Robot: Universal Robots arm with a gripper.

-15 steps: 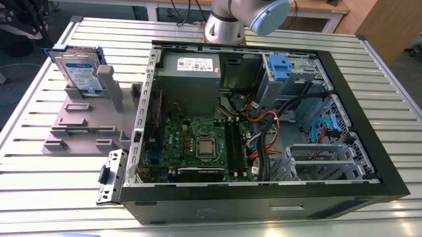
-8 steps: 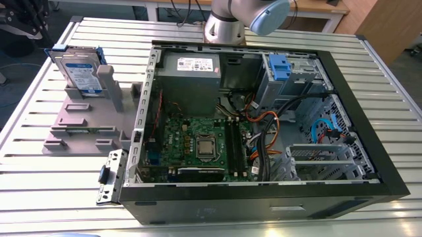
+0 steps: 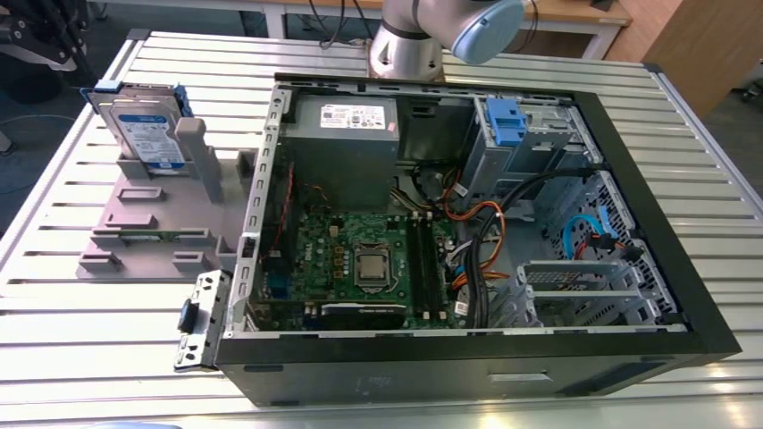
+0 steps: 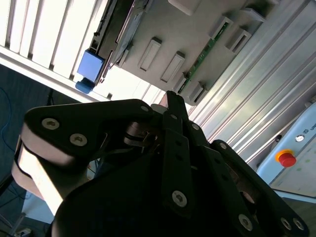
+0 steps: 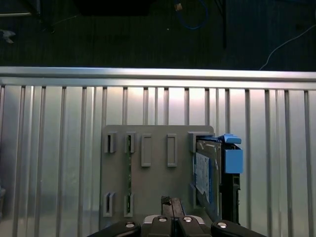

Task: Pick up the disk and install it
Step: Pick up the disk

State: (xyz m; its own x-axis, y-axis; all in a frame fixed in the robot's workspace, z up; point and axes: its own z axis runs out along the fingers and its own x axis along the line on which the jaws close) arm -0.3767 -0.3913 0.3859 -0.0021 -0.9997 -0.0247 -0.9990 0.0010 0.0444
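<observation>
Slatted table [image 3: 71,322], 1 disk [image 3: 146,134], 1 open PC [image 3: 417,368]

The slatted metal table [image 3: 71,295] is carrying a grey rack [image 3: 143,219] and an open computer case [image 3: 477,371]; perhaps a small bracket [image 3: 200,322] too.

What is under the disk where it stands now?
A grey slotted holder, lying on the ribbed metal table. The disk stands upright in one slot; its lower edge is hidden there.

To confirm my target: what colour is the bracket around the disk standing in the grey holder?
Blue bracket around the disk; best in the exterior view.
</observation>
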